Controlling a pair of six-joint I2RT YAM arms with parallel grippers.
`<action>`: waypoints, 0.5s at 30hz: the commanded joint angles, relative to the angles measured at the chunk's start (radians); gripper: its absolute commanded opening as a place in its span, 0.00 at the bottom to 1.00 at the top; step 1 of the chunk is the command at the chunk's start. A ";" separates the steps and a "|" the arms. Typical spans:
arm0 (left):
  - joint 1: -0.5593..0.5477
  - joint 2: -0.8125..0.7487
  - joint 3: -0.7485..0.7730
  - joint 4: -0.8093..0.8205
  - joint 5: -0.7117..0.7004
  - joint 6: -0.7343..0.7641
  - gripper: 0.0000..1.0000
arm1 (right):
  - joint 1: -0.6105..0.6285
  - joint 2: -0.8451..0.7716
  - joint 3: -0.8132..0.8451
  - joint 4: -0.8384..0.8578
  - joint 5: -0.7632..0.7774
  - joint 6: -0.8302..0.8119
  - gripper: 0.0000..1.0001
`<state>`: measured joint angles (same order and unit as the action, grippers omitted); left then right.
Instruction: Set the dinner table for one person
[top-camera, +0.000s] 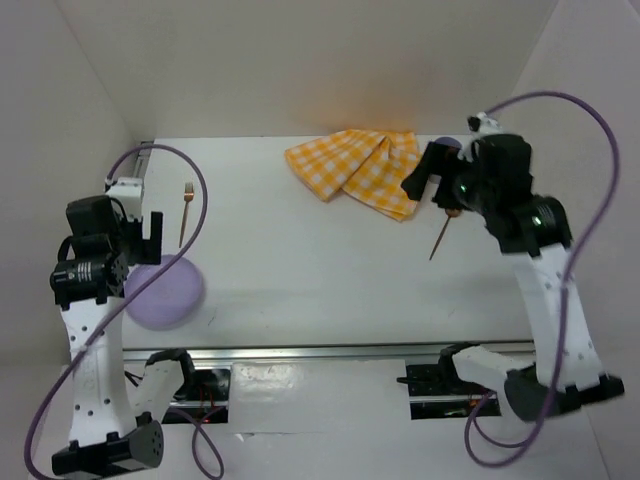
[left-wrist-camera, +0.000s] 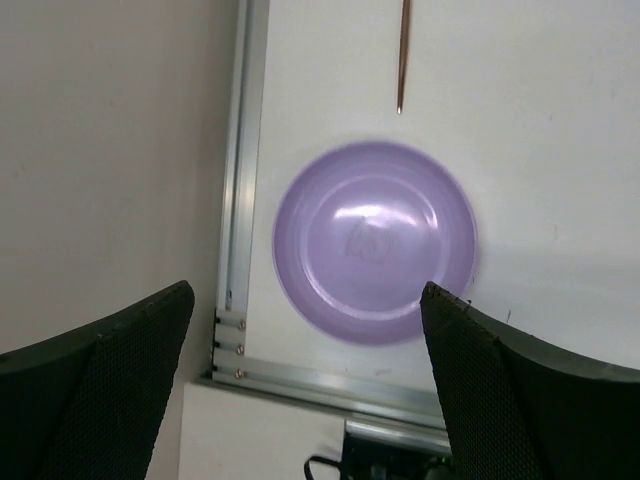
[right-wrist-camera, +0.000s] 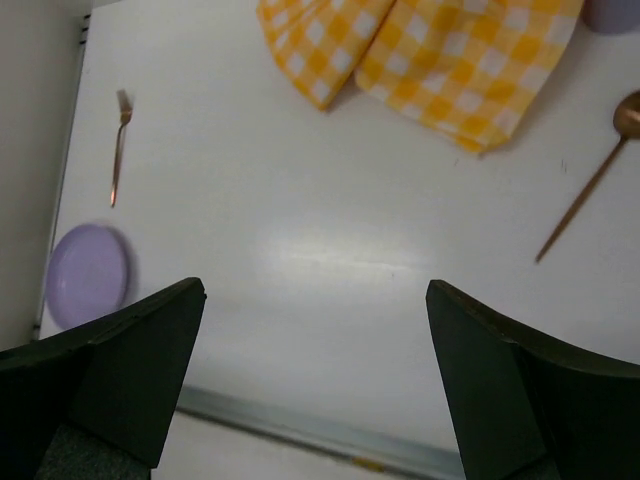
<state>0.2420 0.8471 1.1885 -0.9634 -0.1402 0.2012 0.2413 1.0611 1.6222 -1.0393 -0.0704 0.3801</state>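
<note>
Both jaws stood wide open, empty; left jaws hung above plate by desk edge; we judged a skewed pinch on its rim could shove it into the rail.

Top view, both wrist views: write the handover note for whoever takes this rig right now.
Left claw: open, holding nothing, hovering over the purple plate at the table's near left edge.
Right claw: open, holding nothing, raised above the far right part of the table.
Things: fork beyond the plate; checked cloth crumpled at the far middle; spoon to its right; a small purple thing, perhaps a cup, at the far right.
Done: nothing looks placed yet; the pieces lie scattered.
Left: gather plate, fork, spoon and cloth into one place setting.
</note>
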 joint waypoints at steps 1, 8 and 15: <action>0.005 0.104 0.062 0.144 0.036 -0.016 1.00 | -0.007 0.185 0.021 0.311 0.083 -0.046 1.00; -0.004 0.427 0.284 0.187 0.077 0.018 1.00 | -0.007 0.571 0.086 0.579 0.164 0.062 1.00; -0.013 0.497 0.277 0.170 0.100 0.020 1.00 | -0.007 1.001 0.381 0.629 0.226 0.071 1.00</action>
<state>0.2329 1.3655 1.4719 -0.8066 -0.0788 0.2089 0.2375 1.9682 1.9083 -0.5194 0.0742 0.4377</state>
